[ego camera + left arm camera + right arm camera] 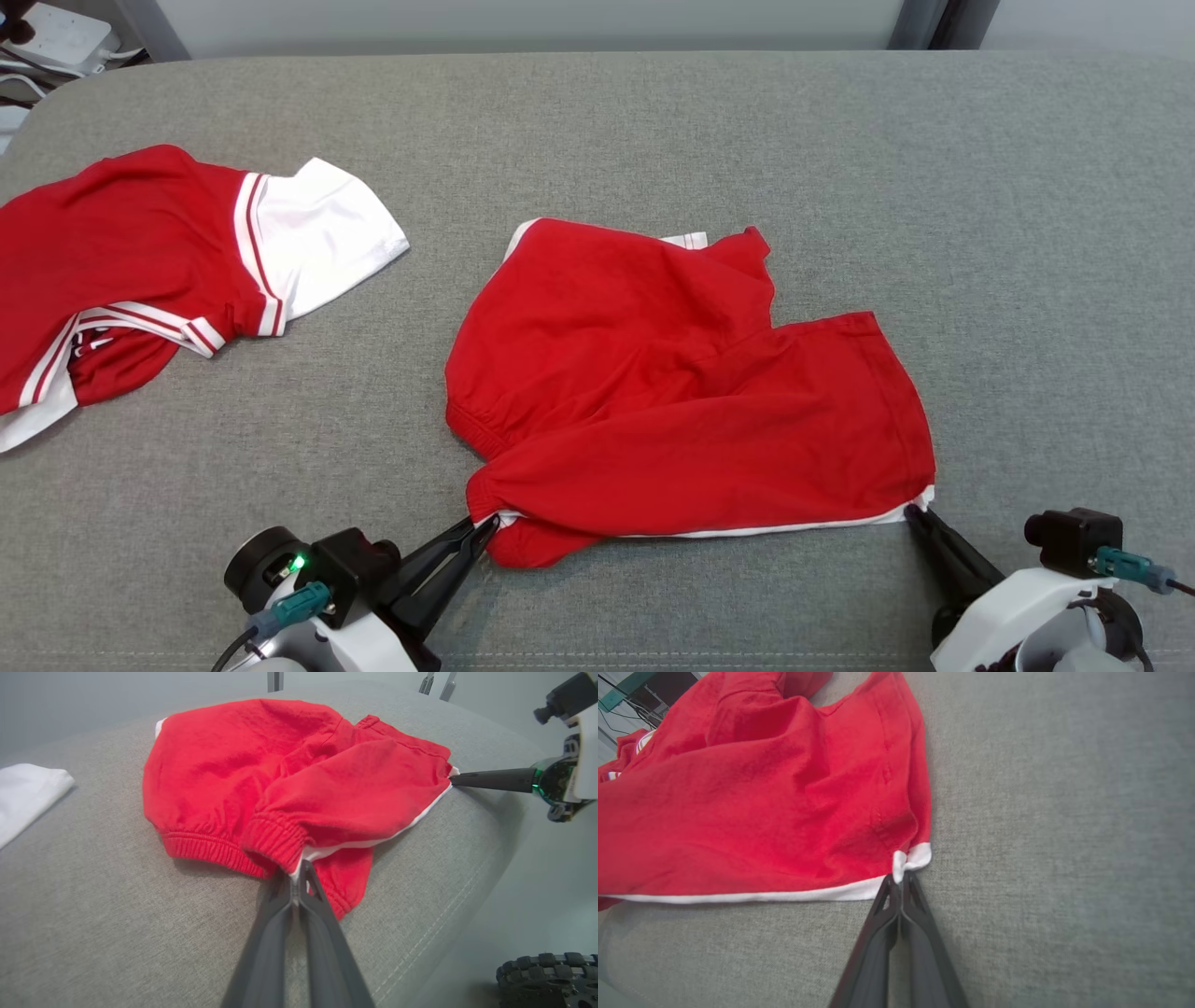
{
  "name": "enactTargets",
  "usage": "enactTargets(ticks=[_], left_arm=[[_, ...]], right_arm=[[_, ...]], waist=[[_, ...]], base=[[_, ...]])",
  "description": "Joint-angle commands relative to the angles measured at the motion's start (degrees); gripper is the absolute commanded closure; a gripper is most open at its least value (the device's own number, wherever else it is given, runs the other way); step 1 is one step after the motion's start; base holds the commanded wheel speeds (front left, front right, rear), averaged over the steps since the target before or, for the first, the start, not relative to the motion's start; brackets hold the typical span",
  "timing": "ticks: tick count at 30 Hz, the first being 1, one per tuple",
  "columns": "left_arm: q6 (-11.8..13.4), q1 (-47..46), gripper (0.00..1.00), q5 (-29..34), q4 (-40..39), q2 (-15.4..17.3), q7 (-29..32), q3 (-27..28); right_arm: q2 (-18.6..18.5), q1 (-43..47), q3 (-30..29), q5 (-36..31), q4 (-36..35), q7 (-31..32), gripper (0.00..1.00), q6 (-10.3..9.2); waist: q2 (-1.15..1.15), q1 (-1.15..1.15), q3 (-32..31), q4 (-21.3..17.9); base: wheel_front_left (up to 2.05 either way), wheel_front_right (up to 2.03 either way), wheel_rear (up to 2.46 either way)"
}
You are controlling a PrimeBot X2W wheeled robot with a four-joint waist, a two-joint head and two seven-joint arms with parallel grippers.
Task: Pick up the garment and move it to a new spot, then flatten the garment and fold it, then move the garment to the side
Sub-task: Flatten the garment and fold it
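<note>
Upholstery of grey woven fabric [653, 121] bears crumpled red cotton shorts [653, 373] with white trim, lying between both tools: left gripper [487, 523] pinches the elastic waistband corner [275, 844] at its fingertips, right gripper [908, 509] pinches the white hem corner [915, 856].

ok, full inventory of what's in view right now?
shorts: 1, red with white trim, centre of the surface, rumpled
second garment: 1, red and white with stripes, left side of the surface
padded surface: 1, grey fabric, under both garments
power strip: 1, white, beyond the far left corner
left gripper: 1, dark, shut on the shorts' near left corner, by the waistband
right gripper: 1, dark, shut on the shorts' near right white corner
</note>
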Motion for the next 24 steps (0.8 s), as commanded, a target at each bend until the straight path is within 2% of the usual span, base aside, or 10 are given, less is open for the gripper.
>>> enactTargets(ticks=[1, 5, 10, 15, 20, 24], left_arm=[[0.5, -1.0, 1.0, 0.8, -1.2, 1.6, -0.7, 2.5], [0.1, -0.9, 1.0, -0.2, -2.7, 1.3, -0.7, 4.3], [-3.4, -0.9, 1.0, -7.9, -7.5, 2.1, -0.1, 7.6], [-5.4, -2.8, 1.0, -19.3, -18.8, 6.2, 4.9, 10.8], [-5.9, -5.5, 1.0, -36.3, -36.1, 9.3, 10.8, 15.3], [-6.0, -11.0, 1.0, -48.1, -47.1, 10.2, 15.7, 18.7]], right_arm=[[-0.2, -0.5, 0.4, -0.3, -0.1, -0.3, 1.0, -0.02], [-0.5, -0.9, -4.6, 0.0, -3.7, -0.3, 1.0, -0.02], [-1.8, -1.0, -12.6, 0.9, -14.4, -0.3, 1.0, -0.02], [-5.3, -0.3, -19.5, 2.0, -25.7, -0.3, 1.0, -0.02], [-9.7, 2.9, -25.1, 4.4, -36.9, -0.3, 1.0, -0.02], [-11.0, 5.8, -35.5, 7.2, -48.5, -0.3, 1.0, -0.02]], waist=[[0.0, 0.0, 0.0, -0.1], [0.0, 0.0, -0.4, -0.3], [0.0, 0.0, -2.5, -1.4], [0.0, 0.0, -5.7, -2.3], [0.0, 0.0, -7.9, -2.7], [0.0, 0.0, -8.7, -2.3]], base=[[0.0, 0.0, 0.0], [0.0, 0.0, 0.0], [0.0, 0.0, 0.0], [0.0, 0.0, 0.0], [0.0, 0.0, 0.0], [0.0, 0.0, 0.0]])
